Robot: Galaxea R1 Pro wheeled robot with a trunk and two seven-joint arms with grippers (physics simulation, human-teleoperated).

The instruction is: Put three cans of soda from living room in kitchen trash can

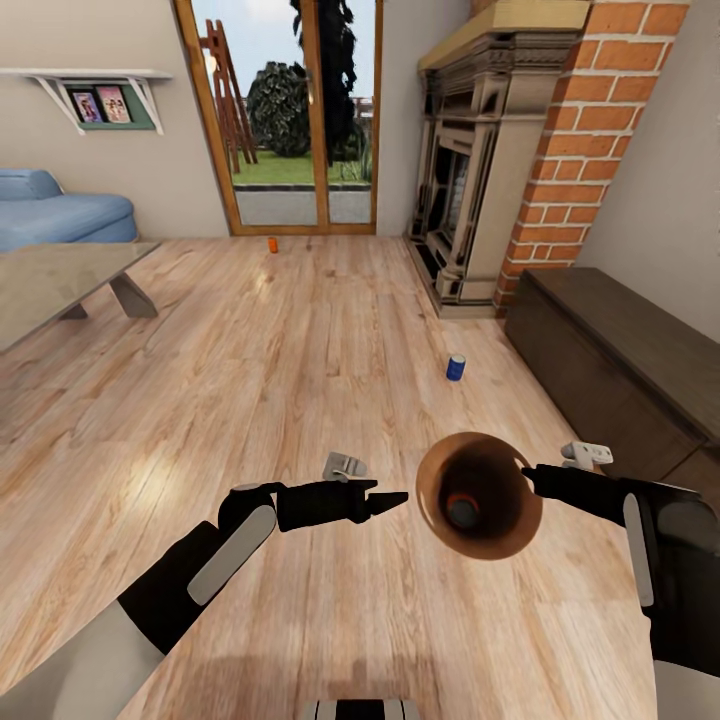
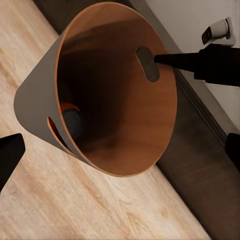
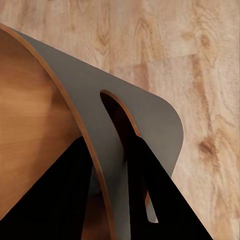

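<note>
Three soda cans are in sight in the living room: a blue can (image 1: 455, 367) stands on the plank floor (image 1: 300, 400) near the stone fireplace (image 1: 470, 170), an orange can (image 1: 272, 243) stands far off by the glass door (image 1: 290, 110), and a third can (image 1: 462, 507) (image 2: 71, 120), orange with a grey top, lies at the bottom of the trash can (image 1: 480, 495) (image 2: 115, 100) (image 3: 75, 110). The copper-coloured bin is held off the floor, tipped with its mouth toward the camera, between the two arms. The right claw (image 1: 530, 477) (image 3: 112, 165) is clenched on the bin's wall beside a handle slot, one finger inside and one outside. The left claw (image 1: 392, 498) hovers just beside the bin's rim, apart from it; whether it is released or clenched I cannot tell. A dark wooden cabinet (image 1: 620, 370) runs along the right wall, and a blue sofa (image 1: 60, 215) sits behind a low table (image 1: 60, 285) at the left.
</note>
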